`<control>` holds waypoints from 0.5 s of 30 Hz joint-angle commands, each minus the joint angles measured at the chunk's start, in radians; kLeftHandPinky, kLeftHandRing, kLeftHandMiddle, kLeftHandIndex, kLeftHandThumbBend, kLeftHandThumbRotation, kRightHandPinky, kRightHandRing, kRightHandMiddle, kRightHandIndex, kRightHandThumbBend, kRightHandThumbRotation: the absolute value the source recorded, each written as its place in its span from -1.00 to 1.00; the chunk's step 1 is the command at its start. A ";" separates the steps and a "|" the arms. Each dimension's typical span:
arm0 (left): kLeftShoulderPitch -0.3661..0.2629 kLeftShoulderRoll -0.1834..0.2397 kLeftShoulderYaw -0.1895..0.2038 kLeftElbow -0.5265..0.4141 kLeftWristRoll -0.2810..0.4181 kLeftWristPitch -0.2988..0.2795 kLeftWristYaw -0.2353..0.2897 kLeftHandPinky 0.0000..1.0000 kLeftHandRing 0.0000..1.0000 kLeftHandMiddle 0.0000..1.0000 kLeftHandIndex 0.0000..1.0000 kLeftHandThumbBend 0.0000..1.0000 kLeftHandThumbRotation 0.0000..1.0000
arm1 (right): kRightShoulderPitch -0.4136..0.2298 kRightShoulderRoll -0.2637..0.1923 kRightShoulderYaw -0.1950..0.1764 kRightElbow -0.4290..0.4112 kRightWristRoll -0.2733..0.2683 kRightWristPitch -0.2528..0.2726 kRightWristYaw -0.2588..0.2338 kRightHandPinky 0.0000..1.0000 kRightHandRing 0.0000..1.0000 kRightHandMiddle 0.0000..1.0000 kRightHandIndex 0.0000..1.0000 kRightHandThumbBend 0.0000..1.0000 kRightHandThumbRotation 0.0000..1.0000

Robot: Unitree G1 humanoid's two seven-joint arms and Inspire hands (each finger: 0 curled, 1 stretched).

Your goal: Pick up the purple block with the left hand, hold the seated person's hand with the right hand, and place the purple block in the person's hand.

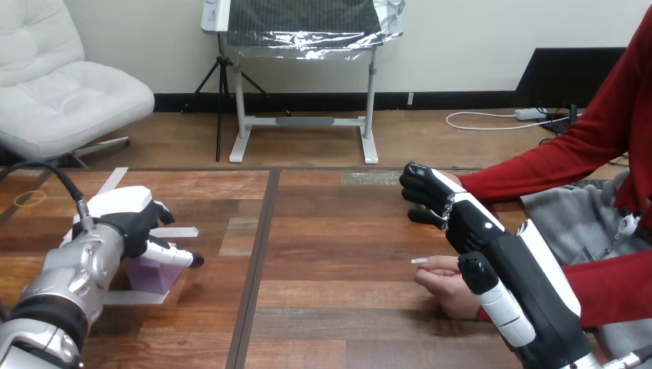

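Note:
The purple block rests on the table near its left side. My left hand hangs right over it and covers its top, and its thumb reaches out fairly straight past the block's right edge. My right hand is raised at the right. The person's hand lies on the table just below and left of it, under my thumb. A second arm of the person, in a red sleeve, reaches in behind my right hand, and its hand is hidden.
Strips of pale tape lie on the table around the block. A dark seam runs down the wooden table between the two hands. The person sits at the right edge.

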 commanded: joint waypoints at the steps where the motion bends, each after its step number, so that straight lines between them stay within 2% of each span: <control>1: -0.053 -0.015 -0.020 0.001 0.011 0.002 -0.014 0.66 0.67 0.68 0.67 0.59 0.07 | -0.073 -0.015 -0.018 -0.033 0.008 -0.018 -0.001 0.70 0.80 0.82 0.82 0.48 1.00; 15: -0.070 -0.016 -0.035 0.000 0.025 0.021 -0.075 0.58 0.65 0.67 0.65 0.58 0.06 | -0.073 -0.015 -0.019 -0.035 0.004 -0.020 -0.004 0.69 0.79 0.81 0.81 0.47 1.00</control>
